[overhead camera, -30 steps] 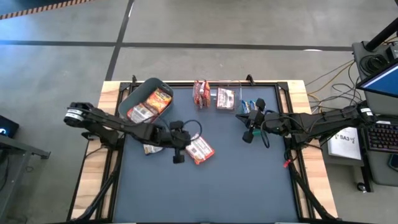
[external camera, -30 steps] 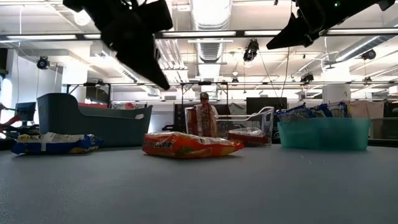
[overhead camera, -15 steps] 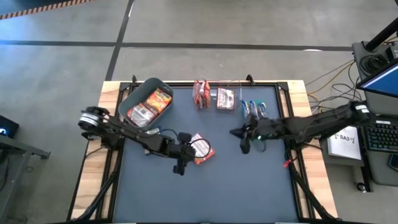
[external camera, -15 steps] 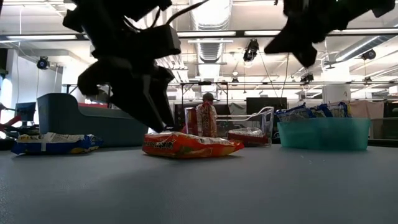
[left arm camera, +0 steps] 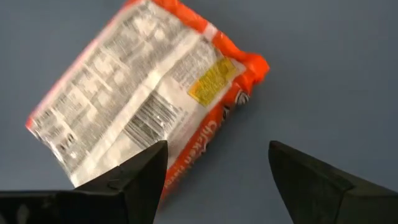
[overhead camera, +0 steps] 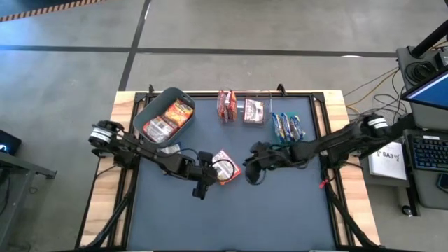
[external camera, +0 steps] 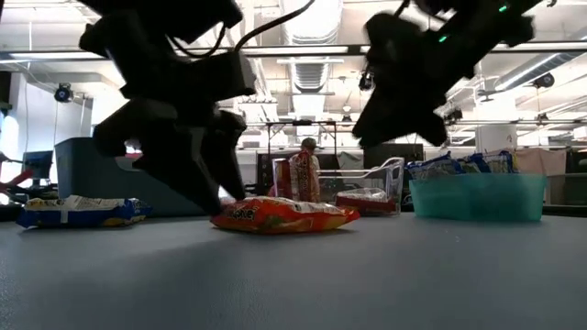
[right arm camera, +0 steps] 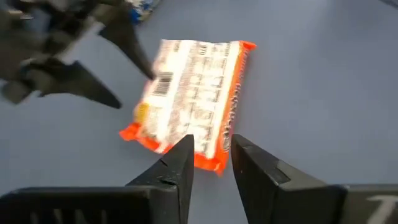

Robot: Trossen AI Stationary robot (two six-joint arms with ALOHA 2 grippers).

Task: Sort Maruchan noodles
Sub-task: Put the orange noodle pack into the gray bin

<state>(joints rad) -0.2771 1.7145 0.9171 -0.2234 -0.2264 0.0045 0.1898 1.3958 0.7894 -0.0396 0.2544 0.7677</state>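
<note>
on the dark mat between both grippers lies an orange ramen packet (left arm camera: 149, 106), back up, edge reading "chicken", the left gripper (left arm camera: 214, 171) spread wide beside it, the right gripper (right arm camera: 211, 155) narrow nearby, while the grey bin (overhead camera: 150, 112) holds two packets.

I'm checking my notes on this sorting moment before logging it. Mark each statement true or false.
1. The orange plastic noodle packet on the dark mat lies printed back up. True.
2. The left pincer is shut on that packet. False: its fingers are open, one at the packet's edge.
3. The rounded grey bin holds orange packets. True.
4. The blue-and-white packet lies in the green bin. False: it lies on the table, beside the grey bin.
5. The right pincer holds a packet. False: it is empty, near the orange one.
</note>
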